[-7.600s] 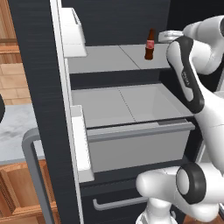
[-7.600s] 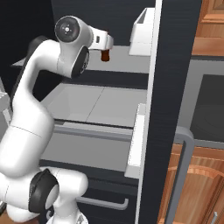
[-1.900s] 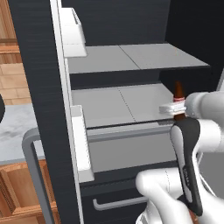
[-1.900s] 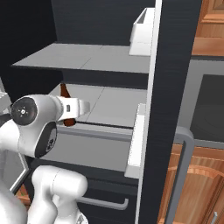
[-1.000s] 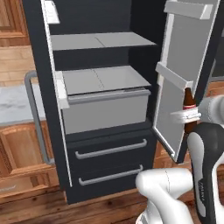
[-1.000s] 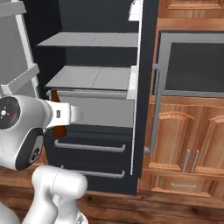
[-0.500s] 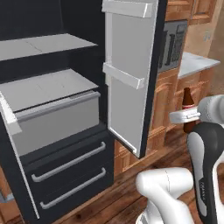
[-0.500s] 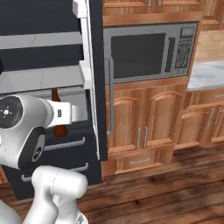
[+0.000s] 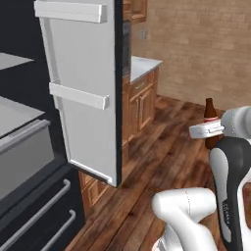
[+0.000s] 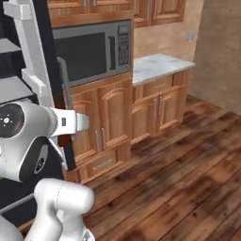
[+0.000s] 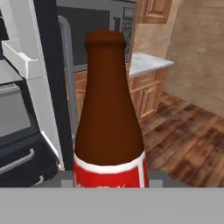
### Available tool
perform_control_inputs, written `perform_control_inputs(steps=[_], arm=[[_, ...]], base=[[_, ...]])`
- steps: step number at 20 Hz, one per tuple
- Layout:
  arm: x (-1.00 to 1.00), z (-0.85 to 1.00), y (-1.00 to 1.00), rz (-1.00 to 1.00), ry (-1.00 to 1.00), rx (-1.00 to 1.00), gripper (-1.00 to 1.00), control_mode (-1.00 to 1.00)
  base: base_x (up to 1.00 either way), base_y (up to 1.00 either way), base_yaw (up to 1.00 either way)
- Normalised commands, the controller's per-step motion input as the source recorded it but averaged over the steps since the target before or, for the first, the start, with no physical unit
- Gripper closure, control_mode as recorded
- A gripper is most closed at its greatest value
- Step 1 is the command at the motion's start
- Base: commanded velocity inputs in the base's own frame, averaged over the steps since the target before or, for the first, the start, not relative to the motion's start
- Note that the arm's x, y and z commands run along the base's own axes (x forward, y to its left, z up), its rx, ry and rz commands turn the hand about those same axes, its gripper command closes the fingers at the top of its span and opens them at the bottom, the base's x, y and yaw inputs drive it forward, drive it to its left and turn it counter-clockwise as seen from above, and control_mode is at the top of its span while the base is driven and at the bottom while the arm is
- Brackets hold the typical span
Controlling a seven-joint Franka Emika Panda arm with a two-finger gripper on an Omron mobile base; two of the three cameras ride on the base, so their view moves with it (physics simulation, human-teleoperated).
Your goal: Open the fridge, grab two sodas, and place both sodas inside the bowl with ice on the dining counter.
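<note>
The gripper [image 9: 212, 131] pinched a slim dark-brown soda bottle with a red label [image 11: 109, 127], probably upright. Beyond its fingers stood the open black fridge's grey-lined door [image 9: 81, 93], a built-in microwave [image 10: 89, 52] and wooden cabinets [image 10: 155, 110].

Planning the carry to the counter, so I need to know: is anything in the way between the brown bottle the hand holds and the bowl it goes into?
The frames cannot settle it. The hand grips the dark-brown, red-labelled soda bottle; ahead lie open wooden floor, wood cabinets and the open fridge door.
</note>
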Motion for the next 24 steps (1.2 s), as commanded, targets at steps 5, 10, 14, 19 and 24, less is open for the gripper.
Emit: perform_control_inputs(steps=[5, 10, 14, 19, 24], arm=[[0.00, 0.00, 0.00, 0.00, 0.00, 0.00, 1.00, 1.00], [0.00, 0.00, 0.00, 0.00, 0.00, 0.00, 1.00, 1.00], [0.00, 0.00, 0.00, 0.00, 0.00, 0.00, 1.00, 1.00], [0.00, 0.00, 0.00, 0.00, 0.00, 0.00, 1.00, 1.00], [0.00, 0.00, 0.00, 0.00, 0.00, 0.00, 1.00, 1.00]], base=[[0.15, -0.36, -0.64], [0.58, -0.59, -0.46], [0.55, -0.33, -0.50], [0.47, -0.04, -0.55], [0.29, 0.02, -0.63]])
